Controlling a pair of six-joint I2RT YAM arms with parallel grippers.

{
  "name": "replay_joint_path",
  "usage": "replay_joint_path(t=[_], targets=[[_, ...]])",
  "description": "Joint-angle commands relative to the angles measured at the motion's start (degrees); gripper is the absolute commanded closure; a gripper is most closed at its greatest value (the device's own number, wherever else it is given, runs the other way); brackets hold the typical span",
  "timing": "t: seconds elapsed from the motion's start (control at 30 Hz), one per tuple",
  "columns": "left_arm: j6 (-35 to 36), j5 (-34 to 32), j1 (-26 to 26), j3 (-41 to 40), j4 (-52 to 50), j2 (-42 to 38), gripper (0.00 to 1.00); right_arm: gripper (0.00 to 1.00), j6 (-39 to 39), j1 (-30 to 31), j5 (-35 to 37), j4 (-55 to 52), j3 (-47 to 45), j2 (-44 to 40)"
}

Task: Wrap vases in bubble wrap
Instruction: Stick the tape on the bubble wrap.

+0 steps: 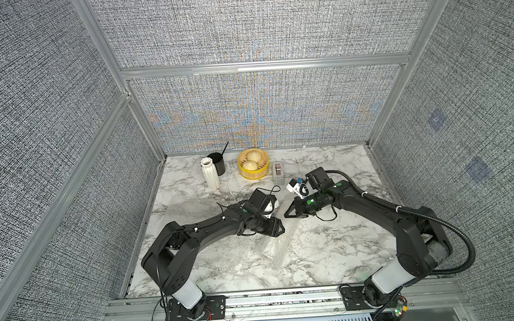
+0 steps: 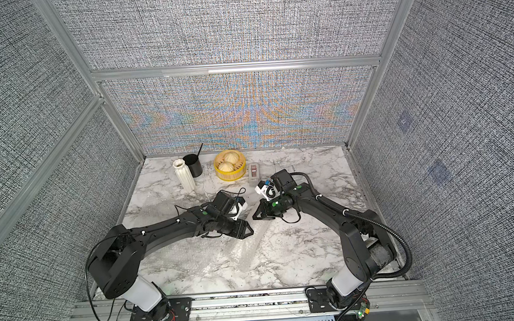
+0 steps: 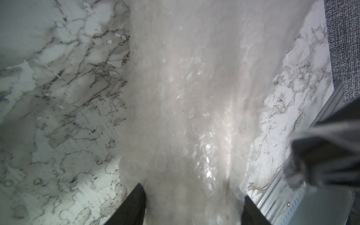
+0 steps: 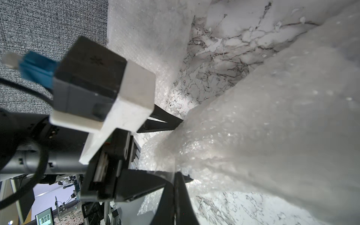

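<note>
Between both grippers, clear bubbled plastic wrap (image 3: 183, 97) is hanging; left gripper (image 1: 277, 228), jaws half-spread, is clamping it, right gripper (image 1: 287, 213), fully closed, is pinching its edge. Slim ribbed white vase (image 1: 210, 174) is standing beyond.

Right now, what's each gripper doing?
Left gripper: closed around the bubble wrap bundle.
Right gripper: shut, pinching the bubble wrap's edge.
</note>
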Motion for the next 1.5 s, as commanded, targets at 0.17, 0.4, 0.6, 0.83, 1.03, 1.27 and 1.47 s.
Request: replay_joint_path(t=[0.17,0.4,0.6,0.83,1.03,1.27,1.47], targets=[[2.2,-3.4,0.1,-0.1,-9.2,0.5,0.43,1.0,-6.5,0.2,1.4,-5.5,3.6,2.5],[2.2,-3.7,0.1,-0.3,-9.6,0.6,0.45,1.0,-10.0,0.1,1.8,-9.7,5.0,2.3],[2.4,-3.2,0.1,0.0,-9.6,0.7,0.47,1.0,-10.7,0.3,1.9,-9.9,6.0,3.8],[2.9,-2.9,0.1,0.1,-9.5,1.1,0.47,1.0,-11.4,1.1,3.3,-9.9,8.7,7.4],[3.1,-3.3,0.1,0.0,-9.9,0.9,0.47,1.0,-13.0,1.2,4.4,-9.9,7.6,8.5],[3.1,-3.2,0.1,0.0,-10.2,0.9,0.47,1.0,-13.4,0.2,3.0,-10.6,8.0,5.7],[3.0,-3.4,0.1,-0.3,-10.1,0.8,0.48,1.0,-14.0,-1.0,0.5,-12.5,7.4,2.8]])
